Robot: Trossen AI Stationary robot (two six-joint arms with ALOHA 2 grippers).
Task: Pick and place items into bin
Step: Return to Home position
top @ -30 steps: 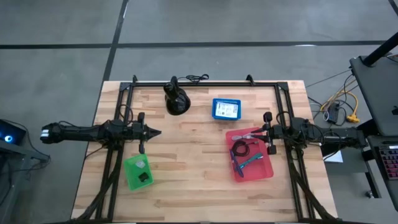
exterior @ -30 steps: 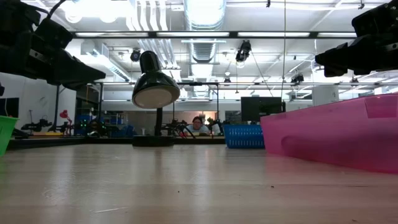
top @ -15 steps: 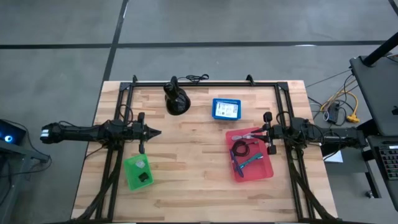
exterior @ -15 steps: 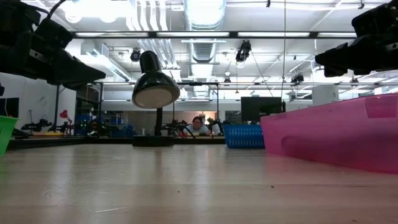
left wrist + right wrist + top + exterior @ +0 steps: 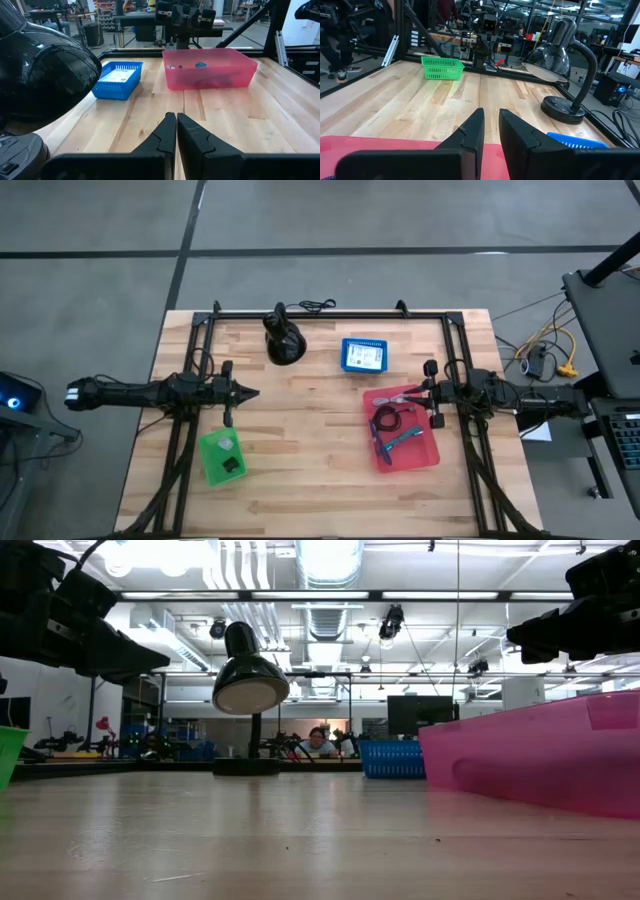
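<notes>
A pink bin [image 5: 368, 420] on the table's right side holds a black coiled cable [image 5: 388, 418], a teal tool [image 5: 406, 438], a purple tool [image 5: 378, 444] and a white stick [image 5: 400, 397]. A green bin [image 5: 206, 462] near the left front holds a white piece [image 5: 227, 443] and a dark block [image 5: 232, 465]. My left gripper [image 5: 252, 392] hovers level above the table, just beyond the green bin, shut on nothing [image 5: 176, 125]. My right gripper [image 5: 424, 390] hovers level over the pink bin's far right corner, its fingers a narrow gap apart [image 5: 491, 125], empty.
A black desk lamp [image 5: 283, 340] stands at the far middle. A blue basket [image 5: 346, 367] with a white card [image 5: 364, 357] sits right of it. The black frame rails [image 5: 330, 313] run along the far edge and both sides. Bare wood lies between the two bins.
</notes>
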